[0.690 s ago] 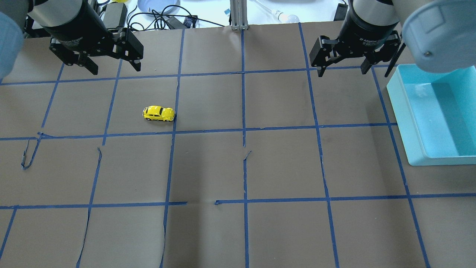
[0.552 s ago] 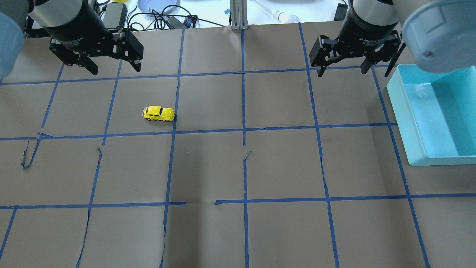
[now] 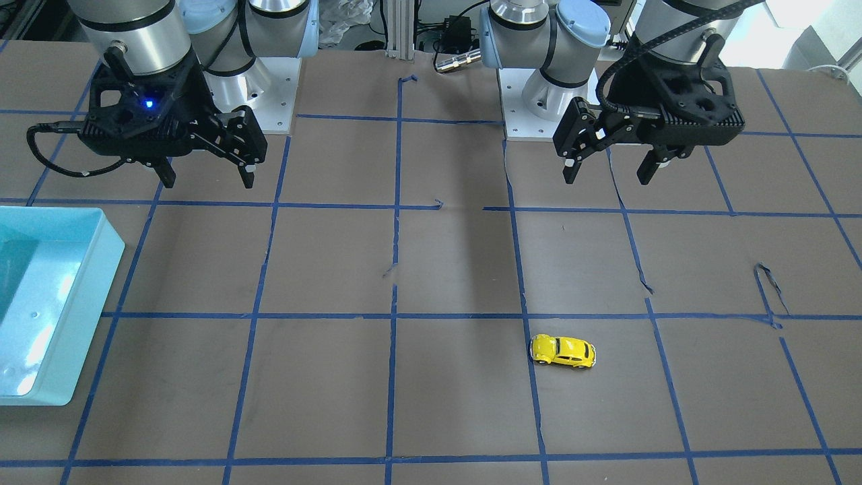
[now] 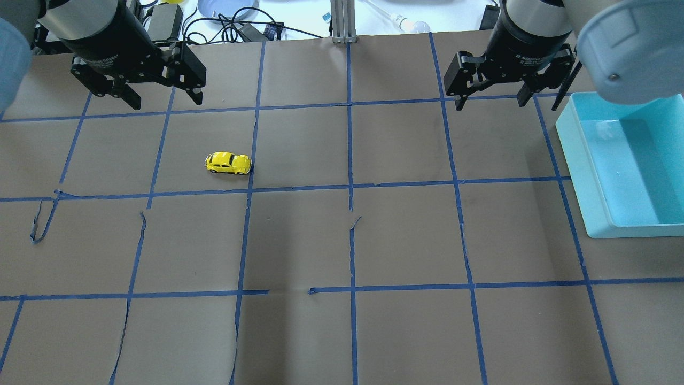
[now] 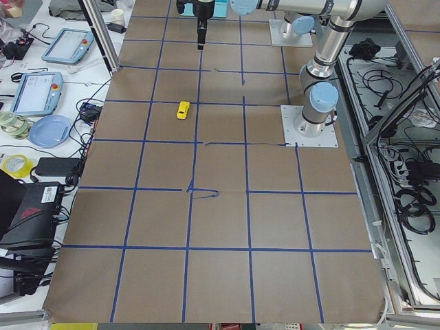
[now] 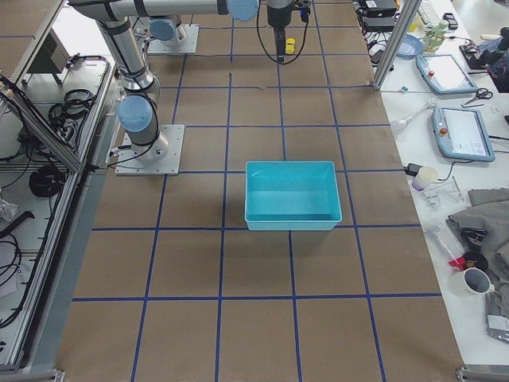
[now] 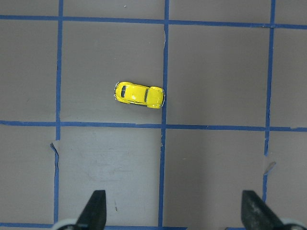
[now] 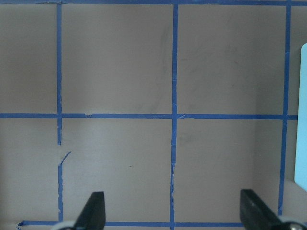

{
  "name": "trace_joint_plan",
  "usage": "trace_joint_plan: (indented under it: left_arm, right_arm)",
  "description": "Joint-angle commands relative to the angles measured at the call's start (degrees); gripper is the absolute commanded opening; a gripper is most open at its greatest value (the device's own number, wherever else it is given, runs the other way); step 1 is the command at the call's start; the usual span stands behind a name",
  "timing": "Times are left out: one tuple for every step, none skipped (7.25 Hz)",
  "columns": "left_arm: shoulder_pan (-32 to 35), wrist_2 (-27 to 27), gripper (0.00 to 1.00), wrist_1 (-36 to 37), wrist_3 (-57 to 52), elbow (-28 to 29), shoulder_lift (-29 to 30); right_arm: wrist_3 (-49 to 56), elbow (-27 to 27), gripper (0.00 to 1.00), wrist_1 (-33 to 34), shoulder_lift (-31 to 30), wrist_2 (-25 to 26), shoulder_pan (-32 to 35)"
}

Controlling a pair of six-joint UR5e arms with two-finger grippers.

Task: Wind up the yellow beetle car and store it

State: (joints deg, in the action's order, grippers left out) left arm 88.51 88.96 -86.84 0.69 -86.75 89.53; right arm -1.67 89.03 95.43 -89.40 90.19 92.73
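- I see the yellow beetle car (image 4: 228,163) left of centre in the overhead view. It stands on its wheels on the brown table (image 4: 342,240), one end just at a blue tape line (image 4: 255,133).
- My left gripper (image 4: 166,101) hangs at upper left, fingers spread wide, holding nothing, well apart from the car.
- My right gripper (image 4: 492,104) hangs at upper right, also wide and empty, near the teal bin (image 4: 630,230) at the right edge.

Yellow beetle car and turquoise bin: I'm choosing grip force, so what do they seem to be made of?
Yellow beetle car: glossy painted shell with bright glints on the body, so likely die-cast metal or hard plastic. Its dark tyres are too small to judge. Turquoise bin: probably smooth moulded plastic, given its uniform colour and the soft sheen inside.
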Motion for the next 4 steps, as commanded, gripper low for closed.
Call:
trace_joint_plan:
  left_arm:
    - [-0.01, -0.02, 1.00, -0.17, 0.01, 0.18, 0.12]
    - [0.08, -0.02, 1.00, -0.17, 0.01, 0.18, -0.05]
    - [-0.01, 0.07, 1.00, -0.17, 0.01, 0.18, -0.14]
    - [-0.09, 0.33, 1.00, -0.52, -0.08, 0.35, 0.38]
  right_arm:
    - [-0.09, 0.00, 1.00, 0.02, 0.02, -0.01, 0.00]
    - [-0.09, 0.00, 1.00, -0.07, -0.07, -0.01, 0.00]
    - [0.00, 0.00, 1.00, -0.07, -0.07, 0.08, 0.00]
    - [0.00, 0.00, 1.00, 0.02, 0.02, 0.08, 0.00]
